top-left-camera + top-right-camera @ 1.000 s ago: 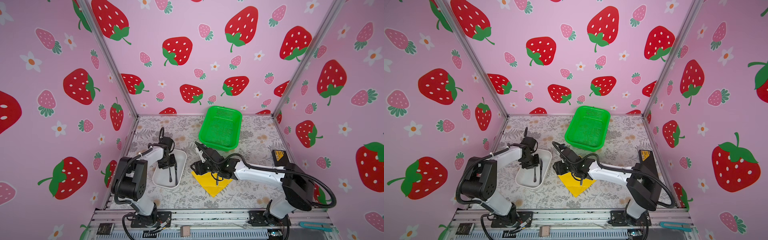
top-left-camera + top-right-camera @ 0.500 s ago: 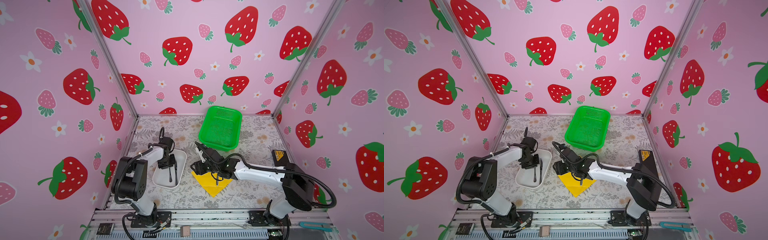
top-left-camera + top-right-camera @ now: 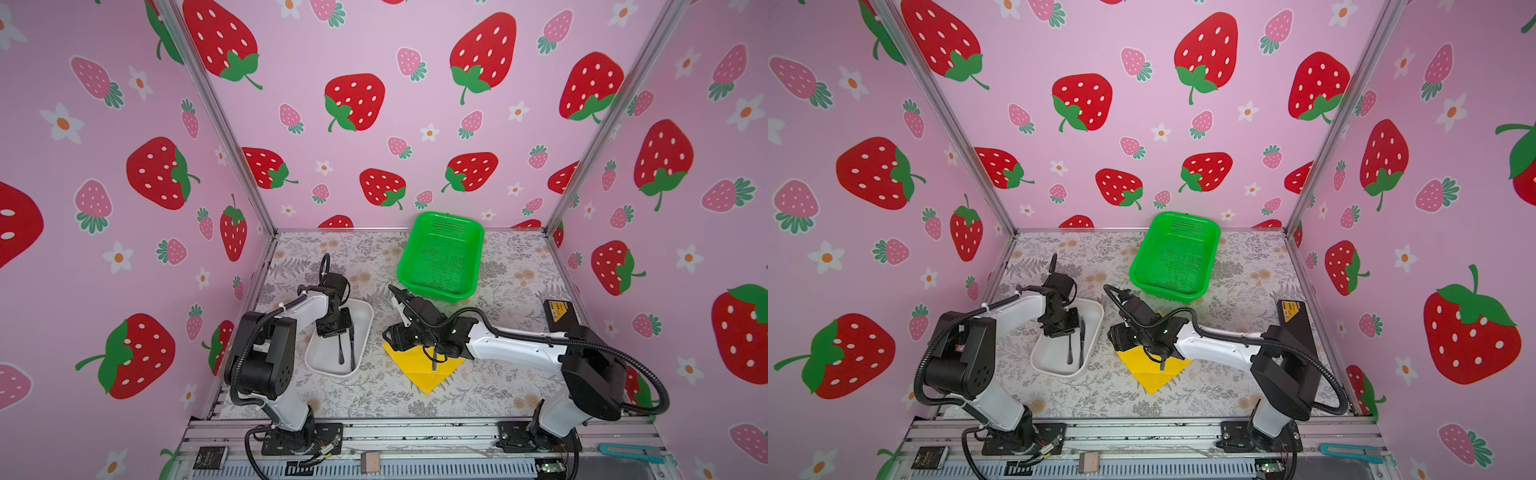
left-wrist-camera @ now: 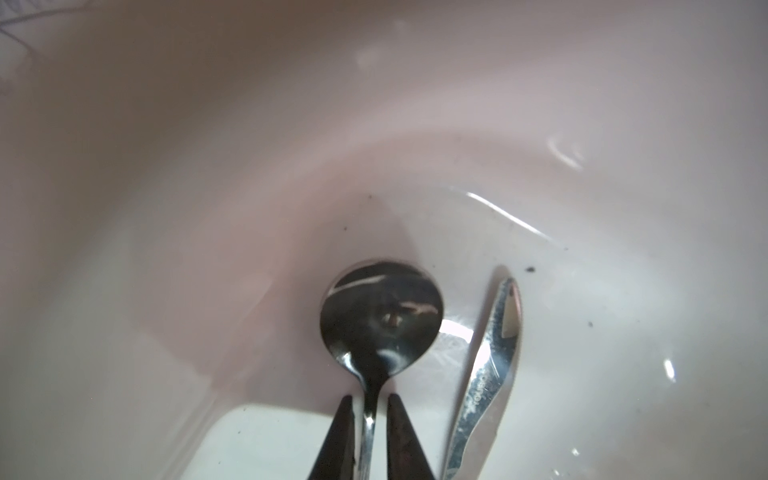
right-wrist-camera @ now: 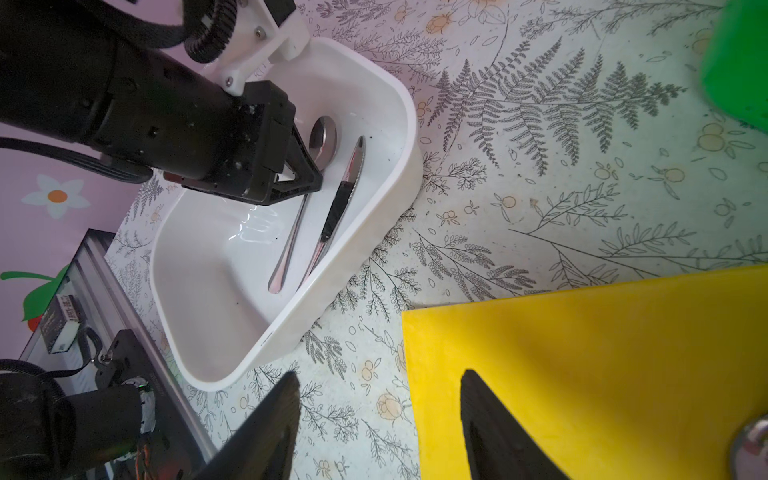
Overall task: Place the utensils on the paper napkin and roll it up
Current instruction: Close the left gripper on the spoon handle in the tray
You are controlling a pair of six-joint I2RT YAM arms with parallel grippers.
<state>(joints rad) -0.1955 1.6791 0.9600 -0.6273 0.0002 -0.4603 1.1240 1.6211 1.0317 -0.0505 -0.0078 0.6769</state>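
— Left side?
— My left end effector [image 4: 370, 399] sits in the white tray [image 5: 216, 257], jaws a slit apart astride the neck of the spoon [image 4: 380, 316]; I cannot tell if they pinch it. The knife [image 4: 494, 353] lies just beside it.
— Right?
— My right end effector [image 5: 380, 415] gapes, holding nothing; the yellow napkin [image 5: 602, 353] lies under 1 finger, bare worktop [image 5: 540, 187] under the other.

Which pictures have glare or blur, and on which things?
Left wrist view: the spoon bowl mirrors dark shapes, the knife glints, the white tray wall behind is soft and pink-tinted. Right wrist view: the right gripper is dark and slightly blurred; bright streaks lie on the tray floor. Both top views: even light, no strong glare.
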